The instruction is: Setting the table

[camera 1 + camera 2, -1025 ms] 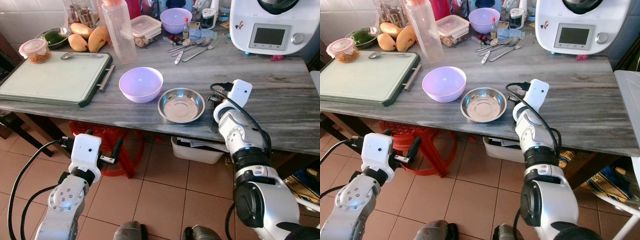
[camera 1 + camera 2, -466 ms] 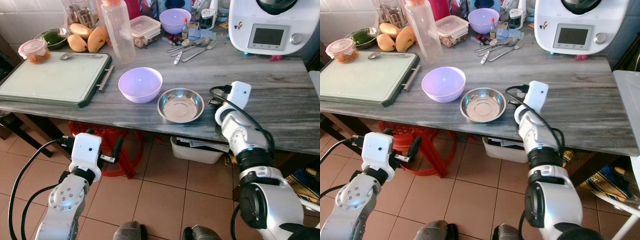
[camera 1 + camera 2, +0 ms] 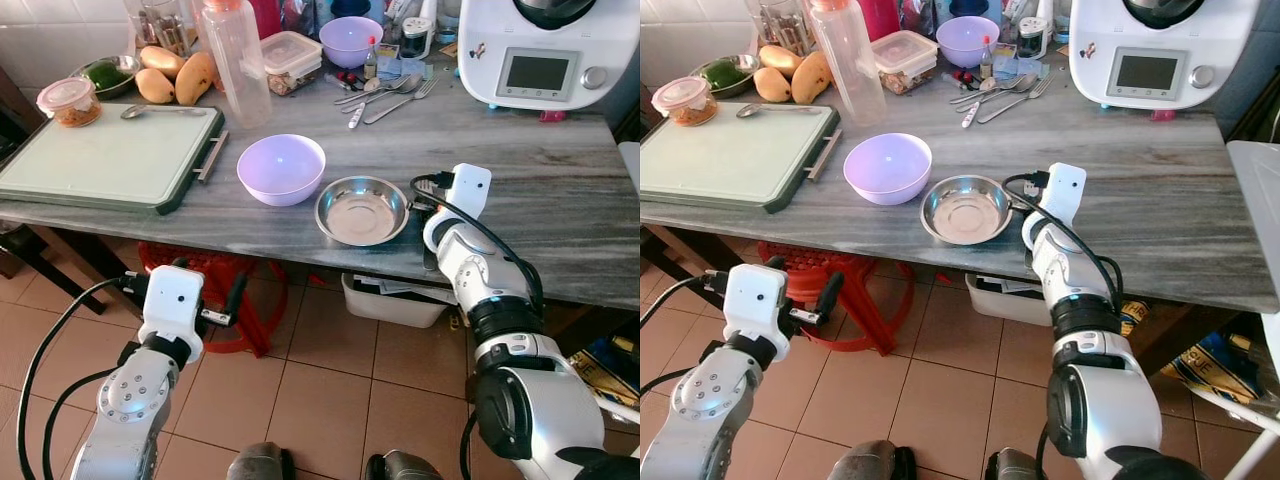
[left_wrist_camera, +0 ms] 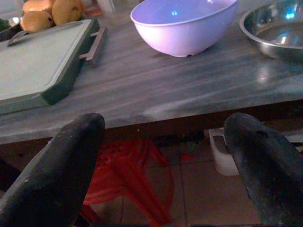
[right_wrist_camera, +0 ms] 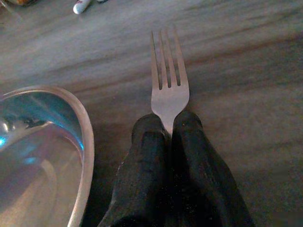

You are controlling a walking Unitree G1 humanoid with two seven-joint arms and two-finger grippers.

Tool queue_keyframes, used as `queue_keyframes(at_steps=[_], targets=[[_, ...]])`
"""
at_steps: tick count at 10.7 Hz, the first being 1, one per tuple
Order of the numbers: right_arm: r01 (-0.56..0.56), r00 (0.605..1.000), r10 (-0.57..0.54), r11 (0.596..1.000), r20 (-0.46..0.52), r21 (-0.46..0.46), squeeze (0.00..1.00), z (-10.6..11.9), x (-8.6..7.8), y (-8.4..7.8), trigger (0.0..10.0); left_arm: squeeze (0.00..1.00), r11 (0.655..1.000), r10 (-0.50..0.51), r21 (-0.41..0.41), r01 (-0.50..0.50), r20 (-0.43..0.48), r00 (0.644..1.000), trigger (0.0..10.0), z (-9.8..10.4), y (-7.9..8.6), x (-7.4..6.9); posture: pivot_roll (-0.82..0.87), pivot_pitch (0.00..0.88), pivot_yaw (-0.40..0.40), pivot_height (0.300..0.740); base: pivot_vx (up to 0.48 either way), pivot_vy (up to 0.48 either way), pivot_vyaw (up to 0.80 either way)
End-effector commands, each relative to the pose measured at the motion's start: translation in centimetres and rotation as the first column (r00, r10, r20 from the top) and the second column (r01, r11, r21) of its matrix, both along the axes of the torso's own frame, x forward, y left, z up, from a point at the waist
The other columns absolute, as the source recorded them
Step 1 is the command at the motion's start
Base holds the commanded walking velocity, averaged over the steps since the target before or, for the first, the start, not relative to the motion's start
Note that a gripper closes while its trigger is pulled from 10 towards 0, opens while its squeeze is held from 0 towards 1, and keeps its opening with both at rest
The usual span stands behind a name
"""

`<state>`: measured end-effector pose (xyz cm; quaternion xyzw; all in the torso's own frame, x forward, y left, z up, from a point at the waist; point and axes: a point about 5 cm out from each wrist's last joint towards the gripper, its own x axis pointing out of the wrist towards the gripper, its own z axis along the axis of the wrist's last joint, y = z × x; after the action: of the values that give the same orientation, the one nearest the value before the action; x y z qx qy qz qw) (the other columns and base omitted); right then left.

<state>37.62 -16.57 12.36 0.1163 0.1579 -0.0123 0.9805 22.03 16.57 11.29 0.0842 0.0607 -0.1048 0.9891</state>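
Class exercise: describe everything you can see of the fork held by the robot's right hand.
The fork is plain silvery metal with four straight tines and a neck that narrows toward the handle. The right hand is shut on that neck, hiding the handle. It lies low over the grey streaked table, tines pointing away from the hand, just beside the steel bowl, not touching it.

The fork [image 5: 169, 90] is showing as brushed metal with a dull sheen, its neck pinched between matt black fingers [image 5: 144, 170] of the right claw [image 5: 169, 124]. The steel bowl [image 3: 362, 210] is gleaming, mirror-smooth. The lilac bowl [image 3: 281, 168] is looking like glossy plastic. The bench [image 3: 560, 190] is showing streaked grey, polished stone.
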Motion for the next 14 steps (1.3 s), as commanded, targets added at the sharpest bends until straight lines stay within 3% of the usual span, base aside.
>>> queue_keyframes(at_steps=[1, 3, 4, 8, 14], targets=[[-0.009, 0.996, 0.007, 1.0, -0.093, -0.024, 0.0, -2.12, -0.82, 0.03, 10.0, 0.0, 1.0, 0.0, 0.008, 0.0, -0.002, 1.0, 10.0, 0.15, -0.02, 0.0, 0.14, 0.091, 0.091, 0.74, 0.0, 0.0, 0.0], [-0.004, 0.996, 0.0, 0.999, -0.092, -0.041, 0.0, -2.12, -0.81, -0.09, 10.0, 0.0, 1.0, 0.003, 0.007, -0.003, -0.001, 1.0, 10.0, 0.13, 0.01, 0.02, 0.14, 0.089, 0.09, 0.74, 0.0, 0.0, 0.0], [-0.007, 0.996, 0.003, 0.999, -0.09, -0.043, 0.95, -2.09, -0.78, -0.06, 10.0, 0.0, 1.0, 0.002, 0.007, -0.002, -0.001, 1.0, 10.0, 0.13, 0.0, 0.06, 0.14, 0.088, 0.09, 0.74, 0.0, 0.0, 0.0], [0.005, 0.996, -0.008, 0.999, -0.085, -0.041, 1.0, -2.05, -0.76, -0.31, 10.0, 0.0, 1.0, -0.001, 0.004, 0.001, 0.001, 1.0, 10.0, 0.08, -0.1, 0.2, 0.13, 0.083, 0.089, 0.74, 0.0, 0.0, 0.0], [0.024, 0.999, -0.026, 0.998, -0.043, -0.057, 1.0, -1.27, -0.6, -0.8, 10.0, 0.0, 1.0, -0.003, -0.006, 0.003, 0.007, 1.0, 10.0, 0.1, -0.36, 0.4, 0.13, 0.07, 0.087, 0.74, 0.0, 0.0, 0.0]])
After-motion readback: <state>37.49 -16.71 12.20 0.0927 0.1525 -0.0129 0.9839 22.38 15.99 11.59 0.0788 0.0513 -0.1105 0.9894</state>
